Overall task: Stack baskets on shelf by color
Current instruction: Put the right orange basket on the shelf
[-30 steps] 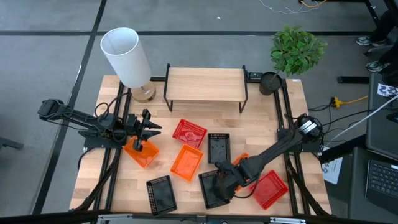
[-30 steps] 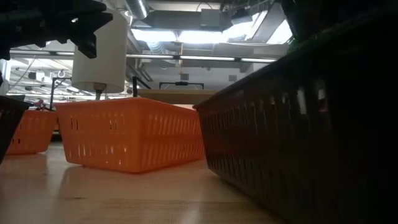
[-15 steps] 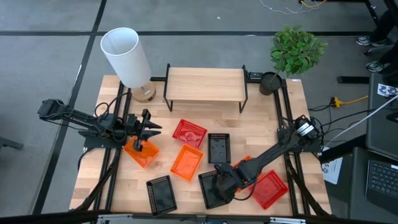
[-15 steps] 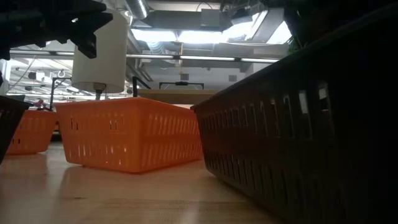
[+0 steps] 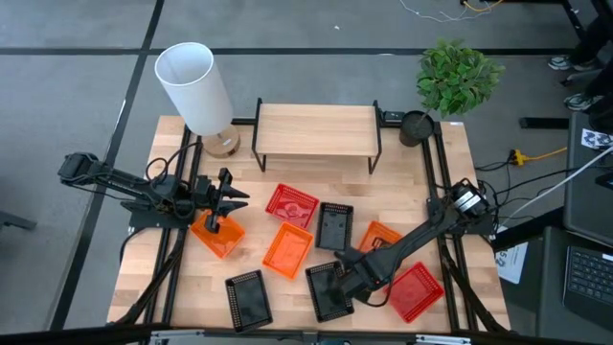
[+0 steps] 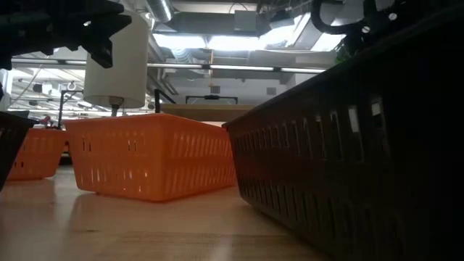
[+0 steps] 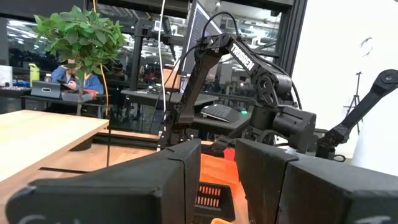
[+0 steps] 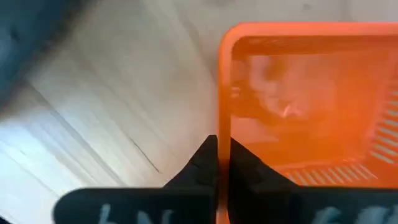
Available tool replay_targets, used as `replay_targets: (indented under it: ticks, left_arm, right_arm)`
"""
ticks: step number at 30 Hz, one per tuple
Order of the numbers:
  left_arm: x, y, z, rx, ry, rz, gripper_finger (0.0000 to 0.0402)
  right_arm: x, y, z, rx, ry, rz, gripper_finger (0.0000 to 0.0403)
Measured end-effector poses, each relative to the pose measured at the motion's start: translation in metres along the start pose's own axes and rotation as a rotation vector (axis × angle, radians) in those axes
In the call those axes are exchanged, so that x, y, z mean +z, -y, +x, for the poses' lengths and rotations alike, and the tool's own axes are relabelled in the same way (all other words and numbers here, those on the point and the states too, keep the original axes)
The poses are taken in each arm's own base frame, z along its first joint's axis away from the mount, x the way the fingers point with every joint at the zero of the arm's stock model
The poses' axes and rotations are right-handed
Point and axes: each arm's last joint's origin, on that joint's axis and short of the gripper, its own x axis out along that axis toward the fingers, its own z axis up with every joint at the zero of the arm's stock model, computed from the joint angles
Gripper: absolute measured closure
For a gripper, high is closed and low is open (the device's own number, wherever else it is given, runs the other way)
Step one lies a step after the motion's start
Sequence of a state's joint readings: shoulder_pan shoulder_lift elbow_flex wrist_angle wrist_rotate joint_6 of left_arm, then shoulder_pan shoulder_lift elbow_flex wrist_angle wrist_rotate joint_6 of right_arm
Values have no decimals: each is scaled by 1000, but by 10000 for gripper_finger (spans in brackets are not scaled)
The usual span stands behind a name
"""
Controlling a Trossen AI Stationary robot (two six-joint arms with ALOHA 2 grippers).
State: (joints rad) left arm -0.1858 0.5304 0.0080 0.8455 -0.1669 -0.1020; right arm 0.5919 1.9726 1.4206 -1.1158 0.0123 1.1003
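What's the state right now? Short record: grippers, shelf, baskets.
left gripper: open, by the left orange basket
right gripper: shut on the rim of an orange basket
shelf: no baskets on top
baskets on table, high view: three orange, three black, two red

Light, matt wooden worktop with visible grain. Shelf of pale smooth wood on thin black metal legs. Perforated plastic baskets: orange basket, black basket.
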Motion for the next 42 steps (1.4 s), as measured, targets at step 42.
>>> replay_targets:
  ticks: [42]
  left_arm:
    - [-1, 0, 0, 10, -6, 10, 308]
  right_arm:
    - [226, 239, -123, -298, 597, -472, 403]
